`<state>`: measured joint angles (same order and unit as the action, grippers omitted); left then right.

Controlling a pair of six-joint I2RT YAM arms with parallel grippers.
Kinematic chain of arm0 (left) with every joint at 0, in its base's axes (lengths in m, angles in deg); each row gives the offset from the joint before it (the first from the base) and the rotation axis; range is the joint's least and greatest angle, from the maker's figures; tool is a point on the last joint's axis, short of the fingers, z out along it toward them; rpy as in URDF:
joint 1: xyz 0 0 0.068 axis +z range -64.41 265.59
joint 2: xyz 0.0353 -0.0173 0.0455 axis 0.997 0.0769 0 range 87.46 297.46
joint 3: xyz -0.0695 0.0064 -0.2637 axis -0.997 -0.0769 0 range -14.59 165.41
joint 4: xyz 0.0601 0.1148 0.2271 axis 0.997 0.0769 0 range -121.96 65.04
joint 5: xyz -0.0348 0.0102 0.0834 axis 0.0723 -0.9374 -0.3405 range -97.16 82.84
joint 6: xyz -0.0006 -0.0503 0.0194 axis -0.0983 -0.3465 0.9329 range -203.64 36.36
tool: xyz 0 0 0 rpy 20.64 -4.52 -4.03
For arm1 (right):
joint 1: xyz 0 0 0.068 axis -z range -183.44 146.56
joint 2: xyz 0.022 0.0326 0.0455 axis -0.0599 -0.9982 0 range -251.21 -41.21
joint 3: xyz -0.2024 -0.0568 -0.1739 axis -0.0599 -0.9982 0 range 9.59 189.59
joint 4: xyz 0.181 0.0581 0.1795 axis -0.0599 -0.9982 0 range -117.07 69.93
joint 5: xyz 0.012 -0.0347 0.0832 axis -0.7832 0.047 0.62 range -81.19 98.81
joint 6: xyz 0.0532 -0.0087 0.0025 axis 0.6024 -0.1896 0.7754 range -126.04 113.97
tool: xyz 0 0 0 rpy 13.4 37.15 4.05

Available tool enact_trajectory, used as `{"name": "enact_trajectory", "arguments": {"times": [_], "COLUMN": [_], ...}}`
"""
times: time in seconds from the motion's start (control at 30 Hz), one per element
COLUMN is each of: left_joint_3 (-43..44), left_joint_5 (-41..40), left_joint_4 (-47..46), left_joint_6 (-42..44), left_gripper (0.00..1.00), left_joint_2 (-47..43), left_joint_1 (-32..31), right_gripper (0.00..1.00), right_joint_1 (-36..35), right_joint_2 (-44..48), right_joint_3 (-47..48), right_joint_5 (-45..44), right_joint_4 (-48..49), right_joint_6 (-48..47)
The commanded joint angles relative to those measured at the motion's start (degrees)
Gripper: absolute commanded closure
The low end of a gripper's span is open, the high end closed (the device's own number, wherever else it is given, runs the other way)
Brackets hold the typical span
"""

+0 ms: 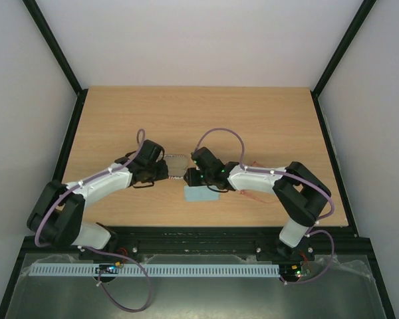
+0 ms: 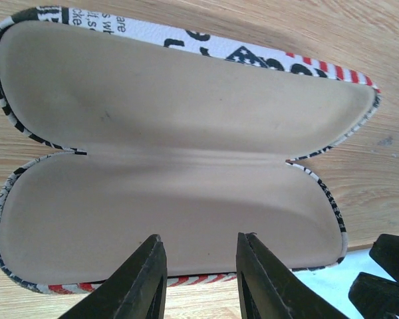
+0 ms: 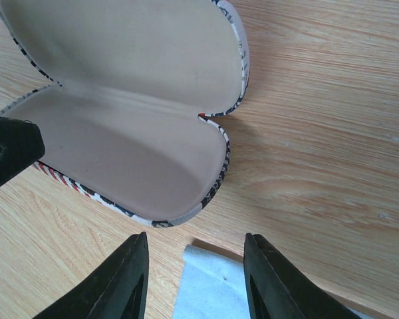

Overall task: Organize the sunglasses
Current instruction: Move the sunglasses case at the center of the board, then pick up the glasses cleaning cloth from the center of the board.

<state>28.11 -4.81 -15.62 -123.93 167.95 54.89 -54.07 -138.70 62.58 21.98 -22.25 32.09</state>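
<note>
Top external view puts the sunglasses (image 1: 254, 195) on the surface (image 1: 186, 113) to the right of the open case (image 1: 176, 161). They are mostly hidden under the right forearm, with only thin red bits showing either side of it, so I can't tell their long axis. The right claw (image 1: 191, 176) is the nearer of the 2, and the glasses lie behind it, back toward its own elbow. It hangs released over the edge of the blue cloth (image 3: 209, 286), holding nothing. The left claw (image 2: 201, 239) is parted too, empty, at the case's near rim.
</note>
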Motion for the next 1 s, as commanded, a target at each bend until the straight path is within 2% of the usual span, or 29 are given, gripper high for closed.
{"name": "enact_trajectory", "arguments": {"times": [0.0, 0.4, 0.63, 0.77, 0.97], "left_joint_3": [1.3, 5.9, 7.9, 7.5, 3.9], "left_joint_5": [-0.3, -1.2, 0.9, 0.2, 0.0], "left_joint_4": [2.6, 3.0, 4.0, 7.0, 7.2], "left_joint_6": [0.3, 2.7, 4.0, 2.0, -7.4], "left_gripper": [0.68, 0.67, 0.66, 0.63, 0.60], "left_joint_2": [-1.6, -3.1, -3.8, -6.2, -6.5], "left_joint_1": [0.3, 2.9, 2.6, -3.4, -15.9], "right_gripper": [0.60, 0.59, 0.59, 0.59, 0.59], "right_joint_1": [-0.2, -0.2, -0.1, 0.0, 1.5], "right_joint_2": [0.3, 5.0, 9.8, 15.7, 23.4], "right_joint_3": [1.8, -1.0, -3.1, -6.3, -13.2], "right_joint_5": [-1.3, -7.3, -10.4, -15.1, -17.9], "right_joint_4": [1.5, 3.0, -0.1, -7.3, -17.7], "right_joint_6": [1.6, 3.4, 4.2, 5.7, 8.8]}}
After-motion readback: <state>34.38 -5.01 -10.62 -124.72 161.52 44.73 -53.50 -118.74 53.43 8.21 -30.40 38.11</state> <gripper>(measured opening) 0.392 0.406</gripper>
